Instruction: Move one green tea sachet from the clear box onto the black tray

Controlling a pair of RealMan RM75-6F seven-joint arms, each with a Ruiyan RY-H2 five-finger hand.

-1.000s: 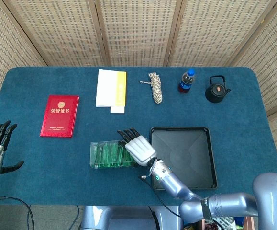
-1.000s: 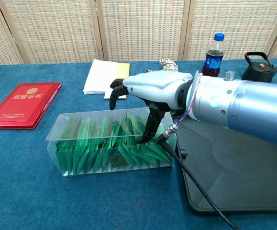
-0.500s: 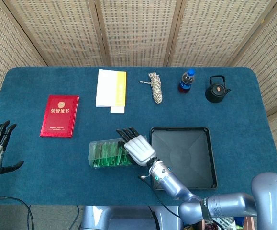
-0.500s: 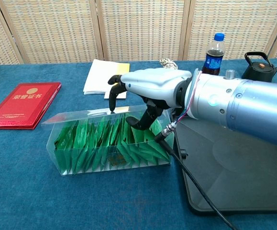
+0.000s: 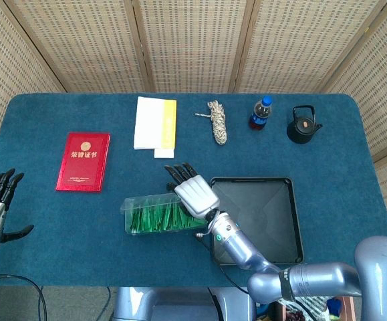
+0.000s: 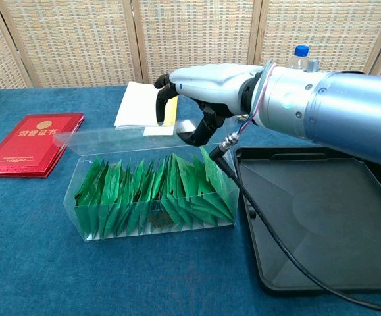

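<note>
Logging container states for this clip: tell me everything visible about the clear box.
The clear box is a long, thin-walled transparent plastic container lying lengthwise on the blue table, just left of the black tray. It is packed with a row of green sachets standing on edge. Its clear lid is hinged up along the back. The right hand grips the lid at its right end, lifting it open.

Clear box (image 6: 151, 197) packed with upright green tea sachets (image 6: 177, 191), black tray (image 6: 322, 224) just beside
</note>
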